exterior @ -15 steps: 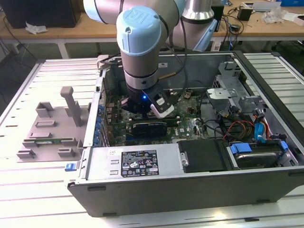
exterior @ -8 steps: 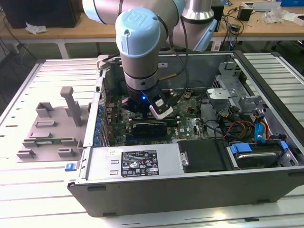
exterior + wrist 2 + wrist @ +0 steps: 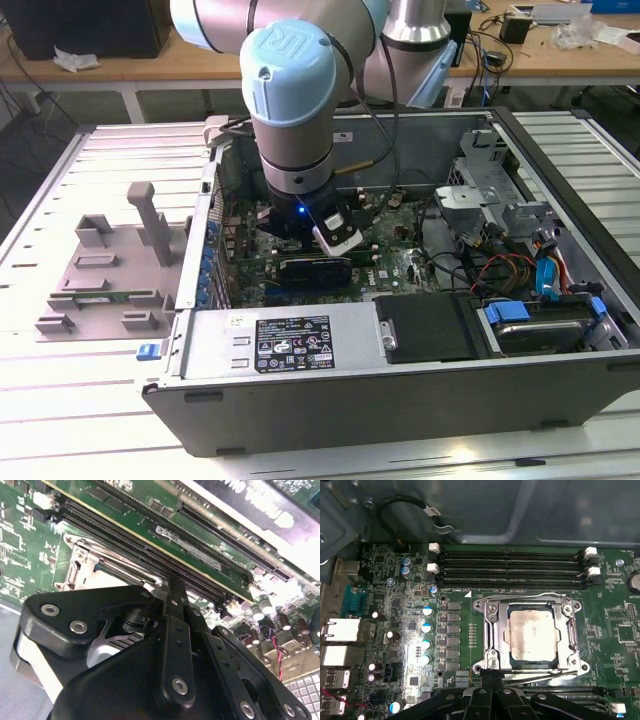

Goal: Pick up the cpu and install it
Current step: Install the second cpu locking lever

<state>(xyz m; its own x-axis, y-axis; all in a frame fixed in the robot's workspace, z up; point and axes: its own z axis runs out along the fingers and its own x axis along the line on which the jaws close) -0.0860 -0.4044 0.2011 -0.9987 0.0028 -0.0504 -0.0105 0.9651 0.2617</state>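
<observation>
my arm reaches down into the open computer case [image 3: 400, 400] in the exterior view, wrist low over the green motherboard [image 3: 385, 255]. in the first wrist view the cpu [image 3: 532, 632] lies flat in its socket, silver top up, ringed by the metal socket frame [image 3: 490, 630], with the socket's thin wire lever [image 3: 545, 677] running along the frame edge nearest my fingers. my gripper [image 3: 491, 679] is clenched, the two black fingers pressed together with no gap and nothing between them (their tips sit right at the frame's edge, just beside the lever, though i cannot tell if they touch it). the four black memory slots [image 3: 510, 567] run along the far side of the socket. in the exterior view the grey plastic tray [image 3: 110, 270] with upright posts rests on the slatted table [image 3: 60, 400] outside the case, at the exterior view's left.
</observation>
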